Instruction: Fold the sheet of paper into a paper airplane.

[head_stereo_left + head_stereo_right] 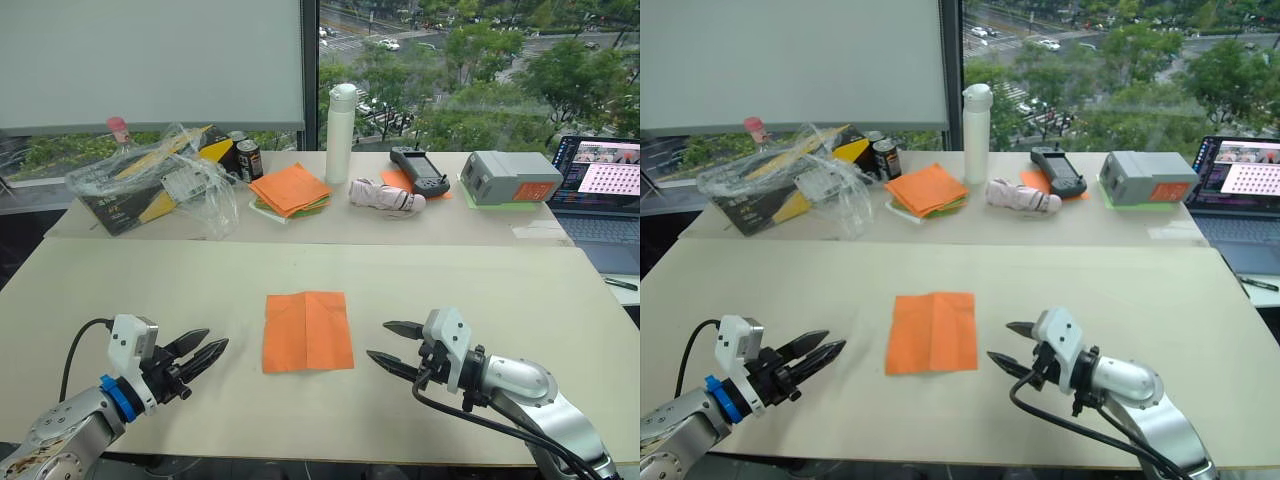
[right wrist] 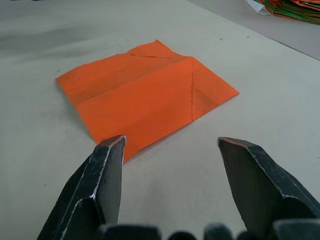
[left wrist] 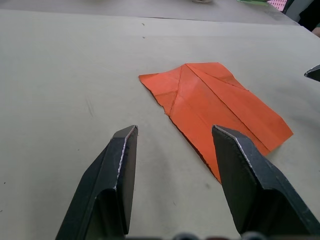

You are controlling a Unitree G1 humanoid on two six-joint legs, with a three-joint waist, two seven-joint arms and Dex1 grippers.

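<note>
Pincers [image 1: 205, 355] [image 1: 390, 347] — sheet of paper [image 1: 307, 331] between

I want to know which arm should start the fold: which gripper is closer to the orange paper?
Right. The right gripper sits just off the paper's right edge; the left gripper sits farther off its left edge.

laptop [image 1: 606, 190] cut by frame edge, screen content too small

Silver arms, white wrist blocks, black cables, blue ring on left wrist, black two-finger pincers [image 1: 196, 352]
</note>
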